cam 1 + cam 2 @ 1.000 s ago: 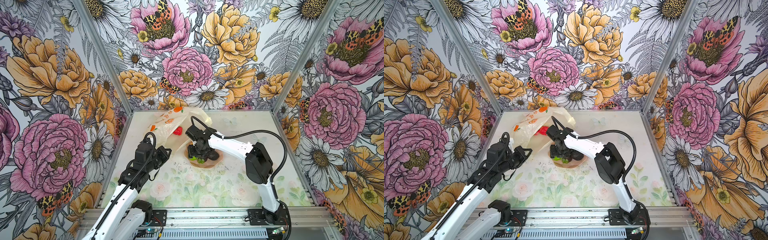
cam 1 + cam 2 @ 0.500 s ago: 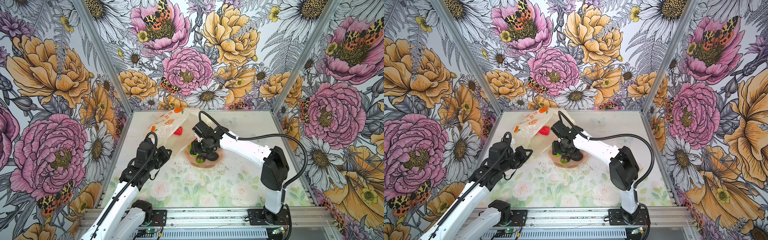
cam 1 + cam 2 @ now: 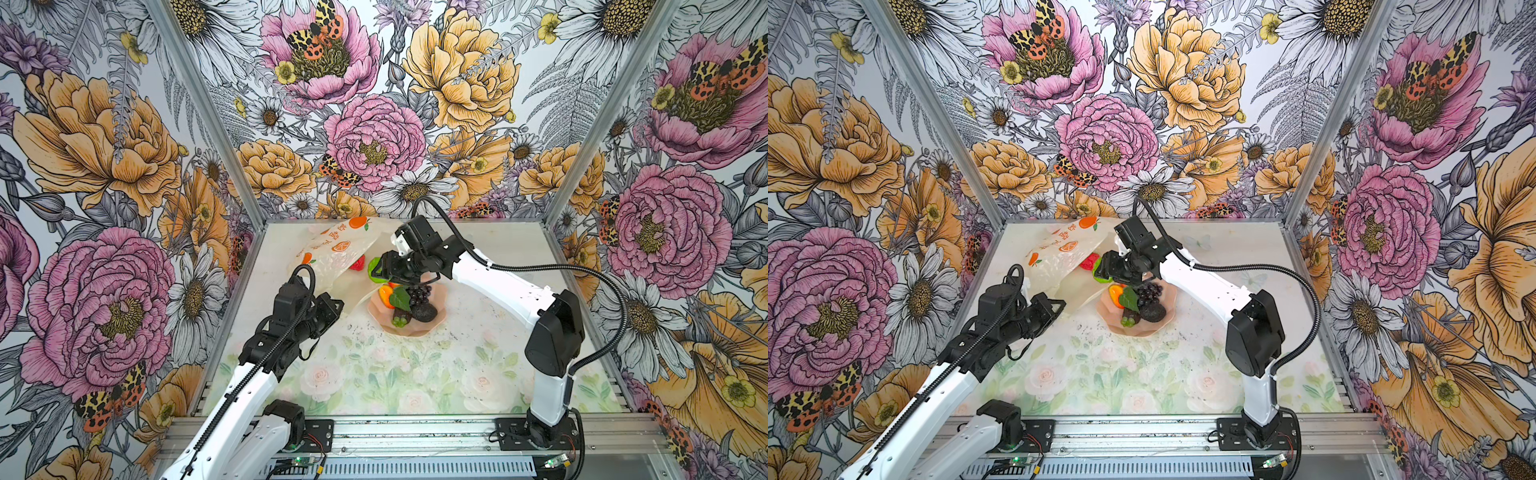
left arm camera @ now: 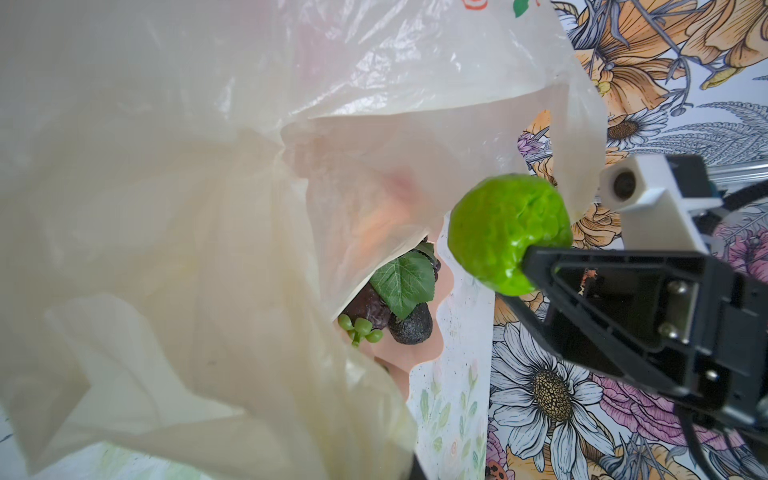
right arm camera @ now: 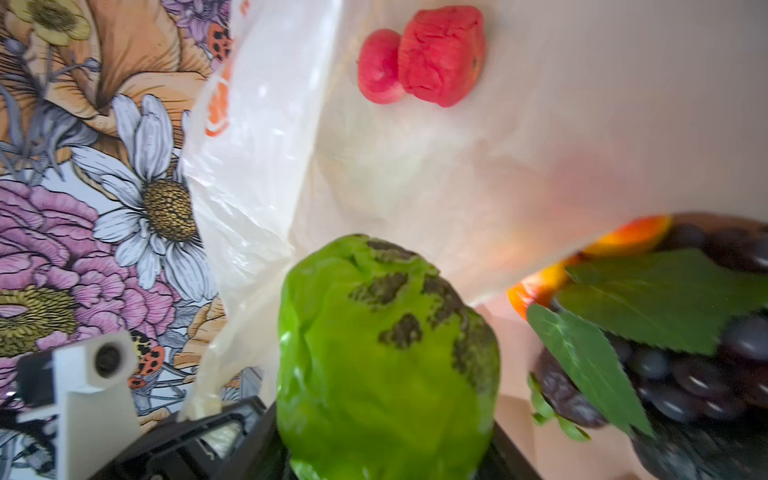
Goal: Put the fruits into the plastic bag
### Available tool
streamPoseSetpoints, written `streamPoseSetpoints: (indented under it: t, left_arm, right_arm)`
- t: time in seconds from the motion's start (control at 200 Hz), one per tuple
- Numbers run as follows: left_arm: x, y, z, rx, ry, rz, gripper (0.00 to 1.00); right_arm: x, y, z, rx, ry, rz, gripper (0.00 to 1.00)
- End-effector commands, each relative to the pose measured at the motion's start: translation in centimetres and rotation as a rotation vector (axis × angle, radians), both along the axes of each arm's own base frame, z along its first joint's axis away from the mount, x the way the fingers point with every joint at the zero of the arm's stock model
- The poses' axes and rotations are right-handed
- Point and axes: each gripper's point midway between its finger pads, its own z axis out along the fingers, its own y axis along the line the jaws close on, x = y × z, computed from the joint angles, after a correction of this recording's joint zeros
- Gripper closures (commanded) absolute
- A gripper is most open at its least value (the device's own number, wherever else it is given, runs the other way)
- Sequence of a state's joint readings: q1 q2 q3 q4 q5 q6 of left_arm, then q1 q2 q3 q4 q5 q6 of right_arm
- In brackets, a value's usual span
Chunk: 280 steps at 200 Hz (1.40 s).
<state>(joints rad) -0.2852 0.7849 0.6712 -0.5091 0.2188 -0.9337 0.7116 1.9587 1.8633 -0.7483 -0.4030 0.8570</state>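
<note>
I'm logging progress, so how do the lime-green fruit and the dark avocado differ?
The lime-green fruit is held off the table by the right gripper at the plastic bag mouth; the avocado lies in the pink bowl. The lime-green fruit is bright with dark scuffed patches; the avocado is evenly near-black. Both are outside the bag.

Rear left: bag, two fruits inside; bowl with grapes, avocado just right; round fruit at bag mouth.

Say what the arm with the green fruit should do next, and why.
Probably push the right gripper a little further into the plastic bag before opening: its lime-green fruit hangs at the mouth, which the left gripper holds up, with two red fruits already inside.
</note>
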Motion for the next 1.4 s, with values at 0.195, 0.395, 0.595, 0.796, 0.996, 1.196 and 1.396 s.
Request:
streamPoseSetpoints:
  t: [0.195,0.395,0.595,0.796,0.996,1.196,1.396]
  left_arm:
    - [0.2,-0.1,1.7,0.002,-0.041,0.000,1.00]
    - [0.5,-0.2,1.8,0.000,-0.044,0.010,1.00]
    - [0.7,-0.2,1.4,0.002,-0.031,0.013,1.00]
    - [0.7,-0.3,0.9,-0.015,-0.021,0.022,1.00]
    - [0.6,-0.3,0.5,-0.022,-0.003,0.022,1.00]
    - [0.6,-0.1,0.1,-0.020,0.031,0.024,1.00]
    - [1.0,0.0,0.5,-0.011,0.022,0.006,1.00]
  right_arm:
    - [3.5,5.8,-3.4,0.104,0.108,0.034,0.45]
    - [3.5,6.9,-5.8,0.098,0.160,0.049,0.41]
    - [3.4,7.9,-4.9,0.129,0.147,0.084,0.26]
    - [3.1,7.3,-3.6,0.135,0.116,0.097,0.13]
    - [2.7,5.3,-1.0,0.116,0.025,0.099,0.13]
    - [1.8,0.7,1.4,0.066,-0.063,0.067,0.13]
    - [-0.9,-5.4,1.3,-0.067,-0.111,0.050,0.12]
